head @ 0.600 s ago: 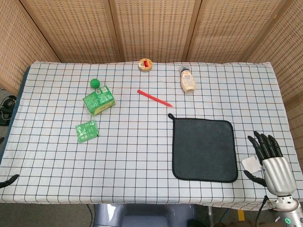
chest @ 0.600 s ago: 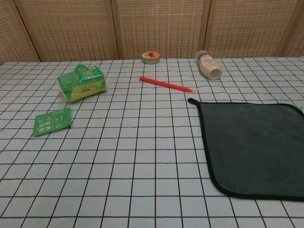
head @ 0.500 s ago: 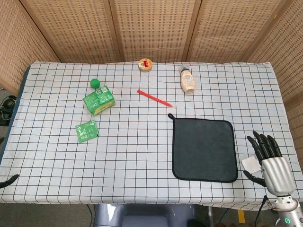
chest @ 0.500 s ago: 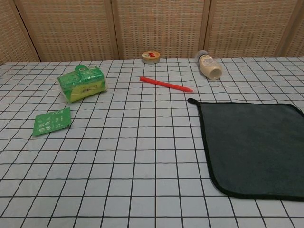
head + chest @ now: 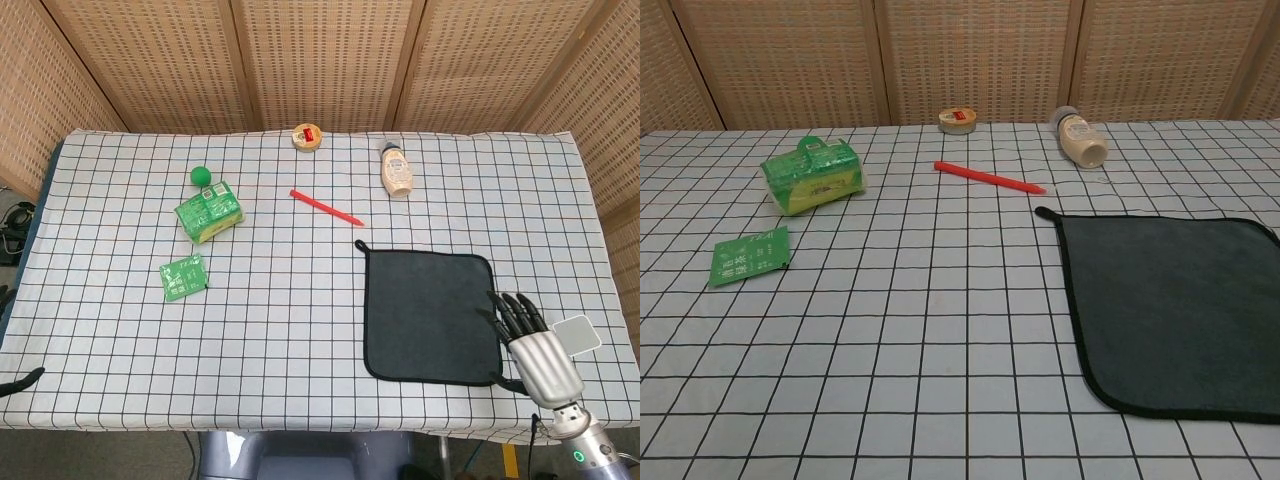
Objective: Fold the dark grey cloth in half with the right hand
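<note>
- While the cloth [image 5: 430, 316] lies flat, no fold is made.
- Right hand [image 5: 536, 350] at the cloth's right edge, fingers spread, grasping nothing.
- Left: grab edge, fold over.

I see my right hand [image 5: 535, 350] in silver metal with black fingers [image 5: 515, 312], and just left of it the dark grey cloth [image 5: 430, 315] edged in black. The tablecloth [image 5: 300, 330] under both is white with a black grid. Far ahead of the hand lies a cream bottle [image 5: 396, 170]; further left, a red pen [image 5: 326, 207]. Well off to the left are a green box [image 5: 209, 211] (white print on it), a green ball [image 5: 201, 176] and a green packet [image 5: 184, 276].
</note>
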Robot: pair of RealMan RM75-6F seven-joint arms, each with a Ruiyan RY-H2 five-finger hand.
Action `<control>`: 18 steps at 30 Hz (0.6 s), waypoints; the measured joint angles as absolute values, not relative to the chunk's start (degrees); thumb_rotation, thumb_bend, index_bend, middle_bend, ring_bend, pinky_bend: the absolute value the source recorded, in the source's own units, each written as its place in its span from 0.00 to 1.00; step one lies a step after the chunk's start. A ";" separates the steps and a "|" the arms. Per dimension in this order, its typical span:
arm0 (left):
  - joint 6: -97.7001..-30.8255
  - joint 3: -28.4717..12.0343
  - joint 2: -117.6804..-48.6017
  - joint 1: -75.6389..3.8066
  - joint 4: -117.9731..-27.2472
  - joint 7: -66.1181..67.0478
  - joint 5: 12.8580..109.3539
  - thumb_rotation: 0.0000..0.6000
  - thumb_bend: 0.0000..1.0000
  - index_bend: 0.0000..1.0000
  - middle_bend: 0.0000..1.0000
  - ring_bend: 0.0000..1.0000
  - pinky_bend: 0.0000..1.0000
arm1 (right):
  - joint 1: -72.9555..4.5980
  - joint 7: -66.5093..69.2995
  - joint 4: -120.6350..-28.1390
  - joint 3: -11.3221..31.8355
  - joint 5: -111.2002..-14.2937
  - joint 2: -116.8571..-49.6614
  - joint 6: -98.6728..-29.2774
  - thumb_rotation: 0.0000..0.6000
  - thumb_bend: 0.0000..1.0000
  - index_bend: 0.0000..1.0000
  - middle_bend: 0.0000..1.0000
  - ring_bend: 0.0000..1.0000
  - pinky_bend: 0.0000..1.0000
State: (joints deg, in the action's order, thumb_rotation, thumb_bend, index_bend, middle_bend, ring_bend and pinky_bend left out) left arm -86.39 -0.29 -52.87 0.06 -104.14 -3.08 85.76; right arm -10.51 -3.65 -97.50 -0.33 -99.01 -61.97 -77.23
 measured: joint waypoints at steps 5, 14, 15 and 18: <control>-84.31 -1.24 -53.90 -1.42 -103.60 -1.90 83.82 1.00 0.00 0.00 0.00 0.00 0.00 | -16.10 -3.39 -97.40 -0.68 -99.69 -63.26 -67.86 1.00 0.21 0.39 0.00 0.00 0.00; -82.54 -1.79 -54.67 -2.35 -102.69 -1.77 81.90 1.00 0.00 0.00 0.00 0.00 0.00 | -23.00 -6.09 -95.81 -0.65 -95.31 -69.56 -55.19 1.00 0.38 0.42 0.00 0.00 0.00; -82.42 -1.79 -54.68 -2.40 -102.64 -1.78 81.83 1.00 0.00 0.00 0.00 0.00 0.00 | -23.39 -6.91 -95.50 -0.71 -94.61 -70.39 -54.32 1.00 0.39 0.43 0.00 0.00 0.00; -82.02 -1.79 -54.72 -2.59 -102.55 -1.66 81.60 1.00 0.00 0.00 0.00 0.00 0.00 | -23.98 -8.81 -94.55 -1.03 -93.75 -72.15 -52.92 1.00 0.40 0.44 0.00 0.00 0.00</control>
State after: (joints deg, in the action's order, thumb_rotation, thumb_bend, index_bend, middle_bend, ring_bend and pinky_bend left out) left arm -82.02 -1.79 -54.72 -2.59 -102.55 -1.66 81.60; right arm -23.98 -8.81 -94.55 -1.03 -93.75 -72.15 -52.92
